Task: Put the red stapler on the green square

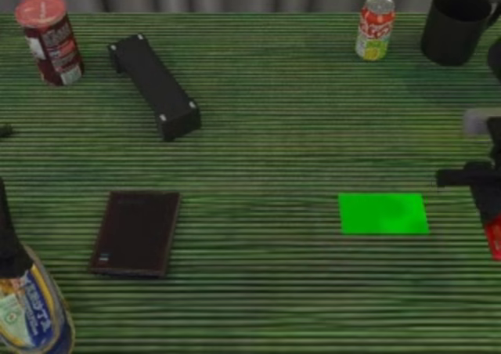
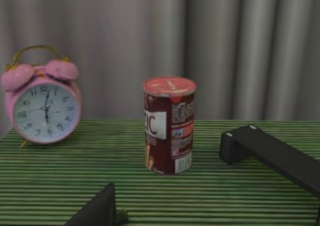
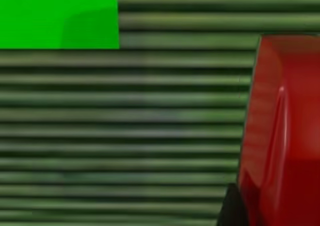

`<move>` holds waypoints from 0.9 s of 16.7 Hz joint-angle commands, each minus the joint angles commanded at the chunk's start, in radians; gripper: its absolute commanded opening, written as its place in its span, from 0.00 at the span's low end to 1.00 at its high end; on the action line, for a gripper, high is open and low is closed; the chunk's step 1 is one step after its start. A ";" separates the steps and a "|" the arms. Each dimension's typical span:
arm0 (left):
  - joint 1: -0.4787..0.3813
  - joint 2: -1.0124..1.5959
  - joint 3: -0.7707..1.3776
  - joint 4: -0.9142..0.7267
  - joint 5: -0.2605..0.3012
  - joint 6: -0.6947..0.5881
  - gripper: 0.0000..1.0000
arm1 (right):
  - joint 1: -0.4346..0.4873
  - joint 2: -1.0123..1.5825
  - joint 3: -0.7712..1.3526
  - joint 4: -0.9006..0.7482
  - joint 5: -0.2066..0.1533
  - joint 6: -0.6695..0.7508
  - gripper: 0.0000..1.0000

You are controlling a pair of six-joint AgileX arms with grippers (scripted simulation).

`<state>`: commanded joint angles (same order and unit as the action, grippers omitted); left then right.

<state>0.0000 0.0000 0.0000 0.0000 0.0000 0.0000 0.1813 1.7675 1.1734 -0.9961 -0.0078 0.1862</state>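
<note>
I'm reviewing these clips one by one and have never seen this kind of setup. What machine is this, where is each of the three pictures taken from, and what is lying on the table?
This is a rendered simulation of two AgileX robot arms at a striped green table. One picture looks down from above; the other two come from cameras on each arm's wrist.

From above you see a red-lidded can, a black box, a dark flat book, a soda can, a black mug, a bottle and the green square. The right gripper sits at the table's right edge, over the red stapler, which fills the right wrist view beside the square. The left arm barely shows; its wrist camera sees a pink alarm clock.
</note>
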 joint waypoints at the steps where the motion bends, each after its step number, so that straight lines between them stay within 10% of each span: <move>1: 0.000 0.000 0.000 0.000 0.000 0.000 1.00 | 0.000 -0.019 0.026 -0.044 0.000 -0.001 0.00; 15: 0.000 0.000 0.000 0.000 0.000 0.000 1.00 | 0.047 0.030 0.185 -0.157 0.000 -0.227 0.00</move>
<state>0.0000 0.0000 0.0000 0.0000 0.0000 0.0000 0.2284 1.7977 1.3586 -1.1534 -0.0079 -0.0411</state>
